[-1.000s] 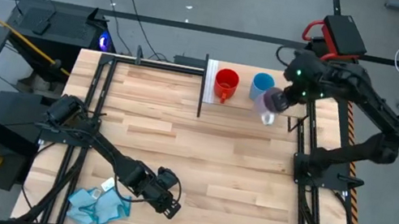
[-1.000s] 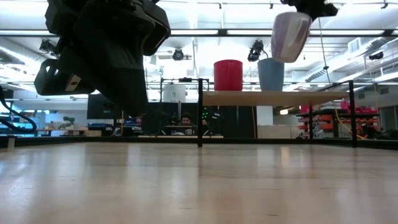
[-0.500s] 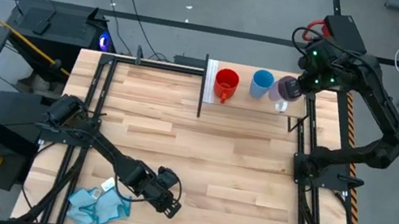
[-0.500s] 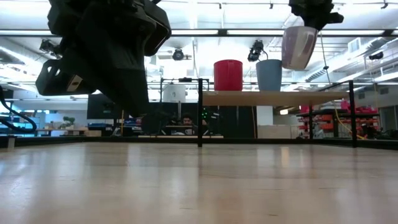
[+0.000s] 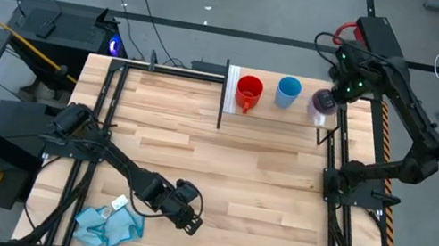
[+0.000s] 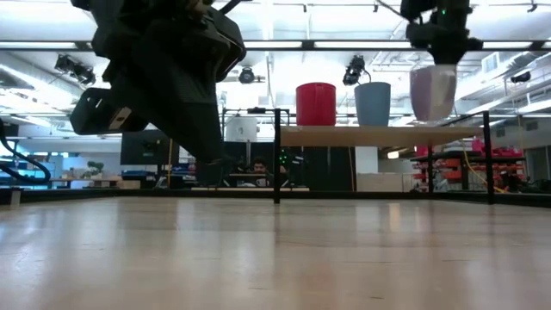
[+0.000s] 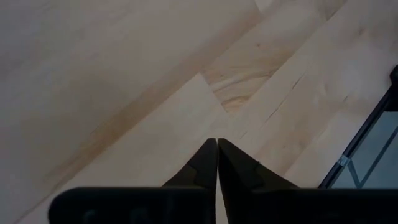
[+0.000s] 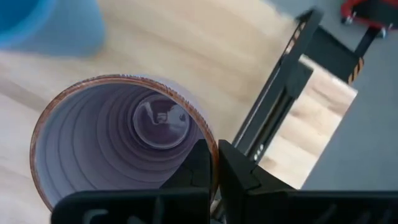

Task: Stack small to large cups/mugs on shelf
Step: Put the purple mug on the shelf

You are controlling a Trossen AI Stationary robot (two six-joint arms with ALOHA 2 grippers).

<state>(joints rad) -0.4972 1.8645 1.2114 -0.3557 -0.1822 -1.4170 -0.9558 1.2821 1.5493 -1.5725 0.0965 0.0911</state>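
Placing the purple mug (image 5: 324,102) on the shelf (image 5: 262,111); third and last of the row.

Right gripper (image 8: 214,163) pinched the mug's rim, one finger inside, one outside. Mug upright, on or just above the shelf; contact could not be told. Light-blue cup (image 5: 288,92) stood just beside the gripper, red mug (image 5: 248,92) beyond it, both already shelved. Judged nearly done: release and withdrawal left. Purple mug's interior looked empty. Left gripper (image 7: 217,163) pressed together, empty, above the table (image 5: 219,177), well apart from the shelf.
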